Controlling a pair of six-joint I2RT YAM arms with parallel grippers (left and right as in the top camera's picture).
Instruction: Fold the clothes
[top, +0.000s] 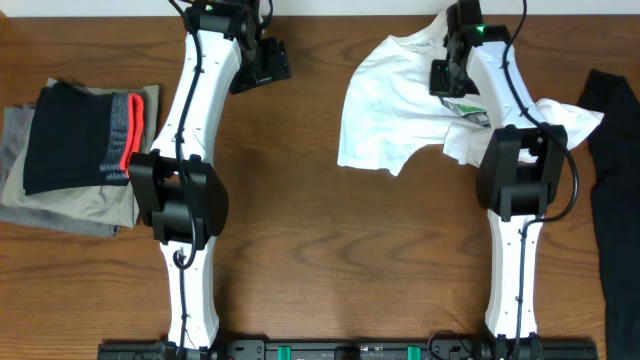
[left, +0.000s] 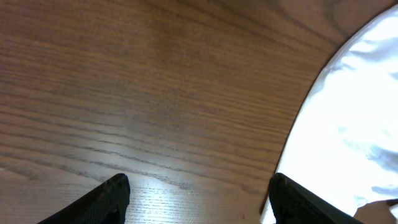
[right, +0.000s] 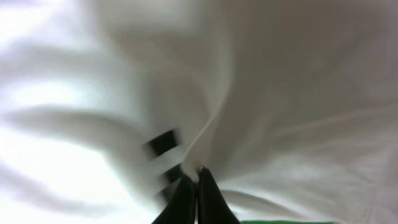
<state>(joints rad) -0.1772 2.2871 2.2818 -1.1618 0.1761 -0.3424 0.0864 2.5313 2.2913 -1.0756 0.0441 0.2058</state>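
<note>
A crumpled white T-shirt (top: 385, 105) lies at the back right of the table. My right gripper (top: 447, 78) is shut on a fold of it; the right wrist view shows white cloth (right: 280, 93) pinched between the closed fingers (right: 198, 177). My left gripper (top: 268, 62) is open and empty over bare wood at the back, left of the shirt. In the left wrist view its fingers (left: 199, 193) are spread, with the shirt's edge (left: 348, 124) at the right.
A stack of folded clothes (top: 75, 150), black and red on grey, sits at the left edge. A black garment (top: 615, 190) lies along the right edge. Bare wooden table (top: 330, 250) lies between the arms.
</note>
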